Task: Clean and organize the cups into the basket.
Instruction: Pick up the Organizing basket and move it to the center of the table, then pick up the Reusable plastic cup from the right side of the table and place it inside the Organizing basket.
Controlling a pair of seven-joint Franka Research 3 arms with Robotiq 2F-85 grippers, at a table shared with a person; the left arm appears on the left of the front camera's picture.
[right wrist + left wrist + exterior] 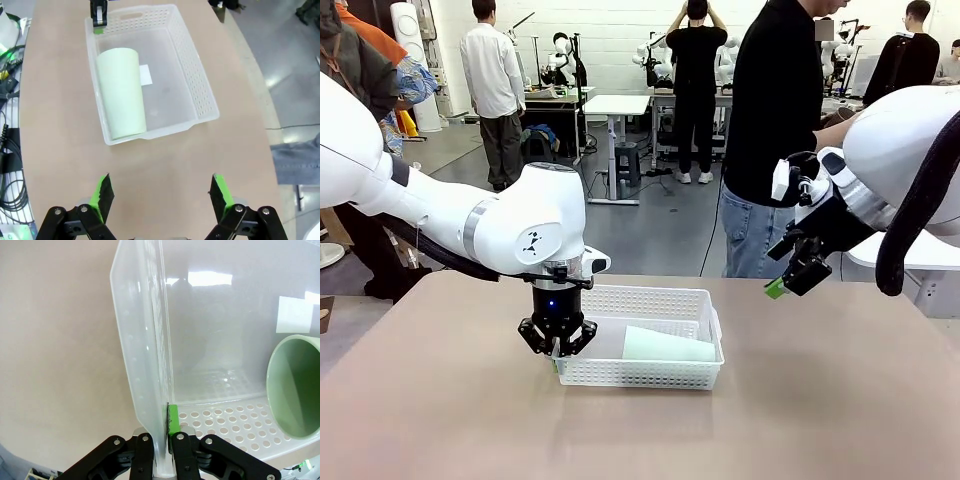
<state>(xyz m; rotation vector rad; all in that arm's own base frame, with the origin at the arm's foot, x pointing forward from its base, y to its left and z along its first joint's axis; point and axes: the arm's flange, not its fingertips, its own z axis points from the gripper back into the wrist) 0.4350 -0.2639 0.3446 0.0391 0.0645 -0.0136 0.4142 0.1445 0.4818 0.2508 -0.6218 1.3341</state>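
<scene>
Cups: one pale mint cup (668, 345) lies on its side inside the basket (650, 300), along its near wall. Left gripper (557, 352) is pinched tight on the basket's left end wall, probably steadying it. Right gripper (161, 190) hangs wide and empty, right of the basket. Any other cups are left to load.

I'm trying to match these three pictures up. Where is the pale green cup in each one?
Front view: the mint green cup lies on its side in the right half of the white lattice basket.
Left wrist view: at the right edge, open mouth facing the camera.
Right wrist view: upper left, along the basket's picture-left wall.
Shared landmark: the basket, its wall pinched by the left gripper.
</scene>
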